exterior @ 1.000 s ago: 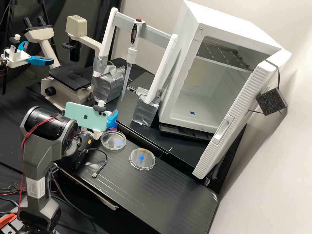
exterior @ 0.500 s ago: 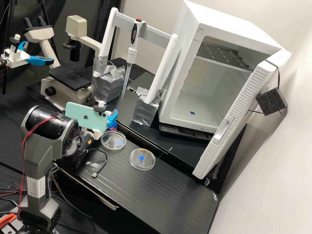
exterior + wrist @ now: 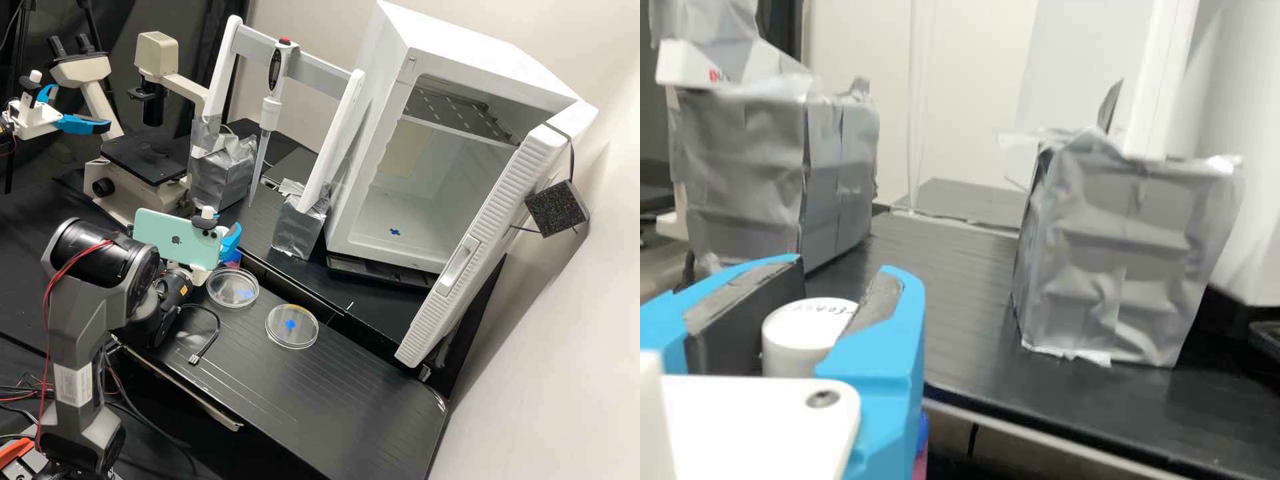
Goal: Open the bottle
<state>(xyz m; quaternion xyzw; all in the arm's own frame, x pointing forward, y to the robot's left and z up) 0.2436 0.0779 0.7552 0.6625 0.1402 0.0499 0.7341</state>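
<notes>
No clear shift of the arm (image 3: 87,320) shows: the mint-green phone (image 3: 163,237) on its wrist sits at the same place in the high view as in the earliest picture.

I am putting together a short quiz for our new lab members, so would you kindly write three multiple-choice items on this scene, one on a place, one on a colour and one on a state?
1. Where is the white cap?
A) Inside the white cabinet
B) Between the blue fingers of the pincer
C) On the microscope's stage

2. What colour is the back of the smartphone?
A) Red
B) Black
C) Mint green

3. How does the door of the white cabinet stand?
A) Open
B) Shut
C) Detached

Answers:
1. B: the wrist view shows the cap with a finger on either side.
2. C: its pale green back is plain in the high view.
3. A: the door is swung out, leaving the cabinet's shelf in sight.
</notes>
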